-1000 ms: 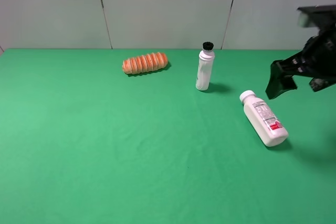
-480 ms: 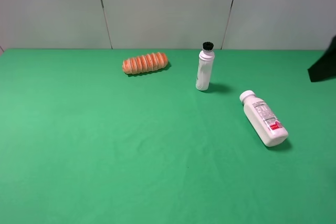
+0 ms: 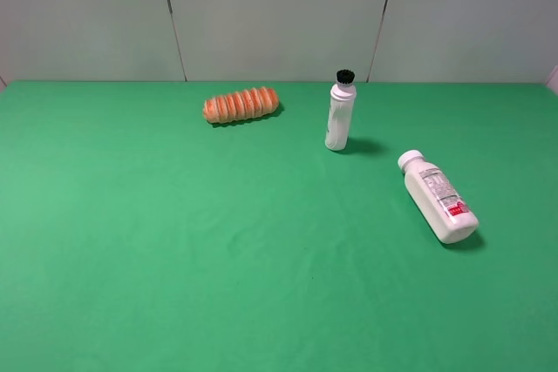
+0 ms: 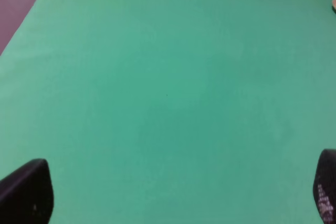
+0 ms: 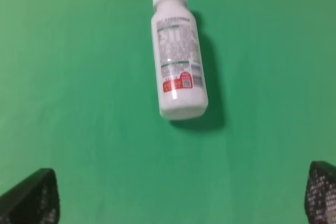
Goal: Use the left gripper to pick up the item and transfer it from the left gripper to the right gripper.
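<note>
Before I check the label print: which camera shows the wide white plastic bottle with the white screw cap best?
The right wrist view: the wide white plastic bottle lies large there, label and red patch facing up, though slightly blurred. The exterior high view shows it whole but small, lying on the green cloth. The left wrist view shows none of it.

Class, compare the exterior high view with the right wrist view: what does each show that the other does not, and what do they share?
Only the exterior high view shows the orange roll, the standing black-capped bottle whole and the grey wall. Only the right wrist view shows the right gripper, its fingertips wide apart, nothing between them. Both show the item lying on its side on the green cloth.
</note>
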Robot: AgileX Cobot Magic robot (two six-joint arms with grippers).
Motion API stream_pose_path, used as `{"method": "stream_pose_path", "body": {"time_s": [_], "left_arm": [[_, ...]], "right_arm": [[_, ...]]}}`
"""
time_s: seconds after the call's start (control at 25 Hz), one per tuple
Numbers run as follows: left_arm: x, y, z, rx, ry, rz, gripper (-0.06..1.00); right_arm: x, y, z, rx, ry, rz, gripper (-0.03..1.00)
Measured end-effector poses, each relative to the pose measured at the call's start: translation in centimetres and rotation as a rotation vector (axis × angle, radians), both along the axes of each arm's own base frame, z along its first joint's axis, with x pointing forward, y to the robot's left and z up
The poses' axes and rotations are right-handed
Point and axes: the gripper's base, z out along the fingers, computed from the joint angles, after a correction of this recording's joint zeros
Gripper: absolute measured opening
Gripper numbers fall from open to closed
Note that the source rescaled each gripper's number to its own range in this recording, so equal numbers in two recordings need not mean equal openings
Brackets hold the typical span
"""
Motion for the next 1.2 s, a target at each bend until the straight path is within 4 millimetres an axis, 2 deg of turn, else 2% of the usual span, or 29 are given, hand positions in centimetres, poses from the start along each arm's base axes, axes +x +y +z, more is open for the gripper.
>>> {"method": "stream_pose_path", "body": {"time_s": [0.24,0.44,1.04,1.2], "left_arm": [[0.0,0.0,0.0,0.000,0.000,0.000,1.00],[0.0,0.0,0.0,0.000,0.000,0.000,1.00],[0.0,0.0,0.0,0.000,-0.001,0.000,1.00],[0.0,0.0,0.0,0.000,-0.001,0.000,1.00]], "right_arm": [[-3.3,-0.5,-1.1,0.043,-0.141,0.006,1.00],[-5.0,-0.9,-1.6,0.060,-0.258,0.004,1.00],[-5.3,-1.1,-1.6,0.058,-0.281,-0.013,1.00],[-5.3,-1.1,-1.6,0.050,-0.282,-0.071,1.00]]}}
